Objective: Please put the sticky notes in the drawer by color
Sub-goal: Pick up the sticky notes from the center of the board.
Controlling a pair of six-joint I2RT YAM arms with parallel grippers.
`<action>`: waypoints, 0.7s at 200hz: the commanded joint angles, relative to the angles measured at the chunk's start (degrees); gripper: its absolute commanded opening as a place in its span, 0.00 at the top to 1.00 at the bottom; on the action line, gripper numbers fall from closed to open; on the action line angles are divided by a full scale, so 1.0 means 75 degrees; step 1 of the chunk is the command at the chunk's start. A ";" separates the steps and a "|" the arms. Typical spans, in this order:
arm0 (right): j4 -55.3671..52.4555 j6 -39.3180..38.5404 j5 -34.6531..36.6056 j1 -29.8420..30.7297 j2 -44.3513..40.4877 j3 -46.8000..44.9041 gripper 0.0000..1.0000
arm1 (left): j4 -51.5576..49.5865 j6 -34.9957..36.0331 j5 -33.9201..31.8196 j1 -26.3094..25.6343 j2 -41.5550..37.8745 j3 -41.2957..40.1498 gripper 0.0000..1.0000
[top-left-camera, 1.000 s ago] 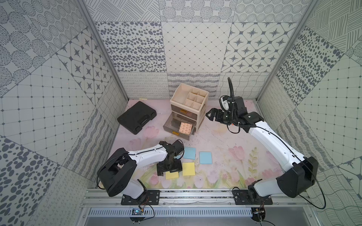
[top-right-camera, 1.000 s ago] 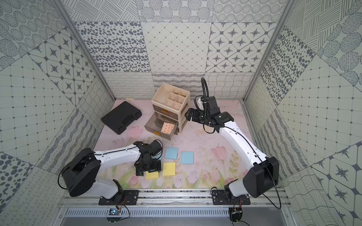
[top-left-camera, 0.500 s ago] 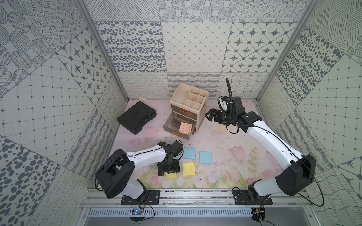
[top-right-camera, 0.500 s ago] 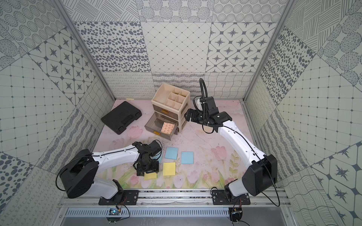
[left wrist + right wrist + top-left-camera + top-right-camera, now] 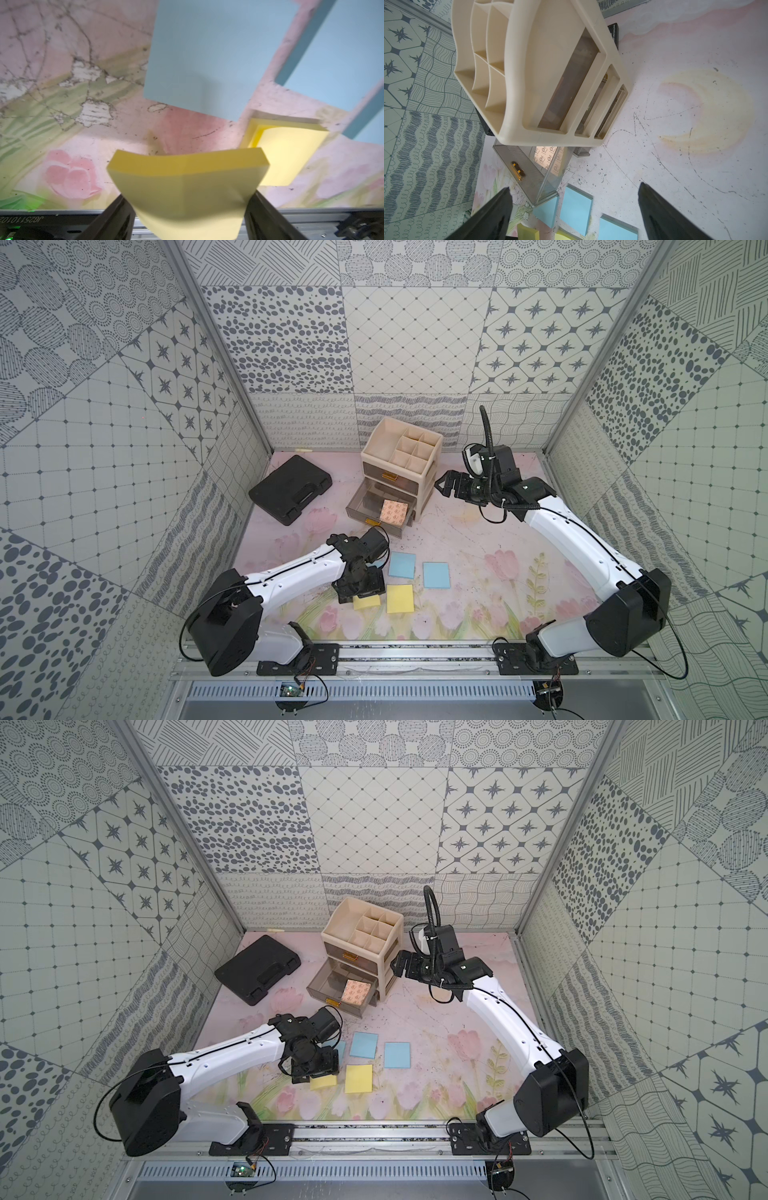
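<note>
At the far left the black case (image 5: 291, 497) lies flat on the flowered mat (image 5: 478, 539), near the back corner and apart from everything else.

Next comes my left gripper (image 5: 187, 199), low over the front of the mat. Its jaws are closed in on a yellow pad (image 5: 187, 187), with my fingers (image 5: 116, 220) pressing two opposite edges so that the pad bows between them. In a top view the same pad pokes out from under my wrist. I cannot tell whether it has left the mat.

Just beside it, to the right, a second yellow pad (image 5: 400, 598) lies flat. Behind these two lie three blue pads: one (image 5: 340, 1048) half hidden by my left arm, one (image 5: 402, 565) in the middle and one (image 5: 436, 575) on the right. They are close together but not touching.

Farther back stands the cream cabinet (image 5: 424, 489). Its top drawer is shut and a lower drawer (image 5: 357, 504) is pulled out toward the front; I cannot tell which of the lower two it is. A salmon pad (image 5: 392, 512) with a printed pattern lies at the right end of that open drawer.

At the right, my right gripper (image 5: 441, 487) hangs just beside the cabinet's right wall. Its jaws are spread wide with nothing between them.
</note>
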 commanded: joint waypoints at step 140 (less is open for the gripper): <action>0.0423 0.0071 -0.0109 0.0023 -0.0601 0.0110 0.01 | -0.0942 0.1681 0.0272 0.2266 0.2993 0.6918 0.18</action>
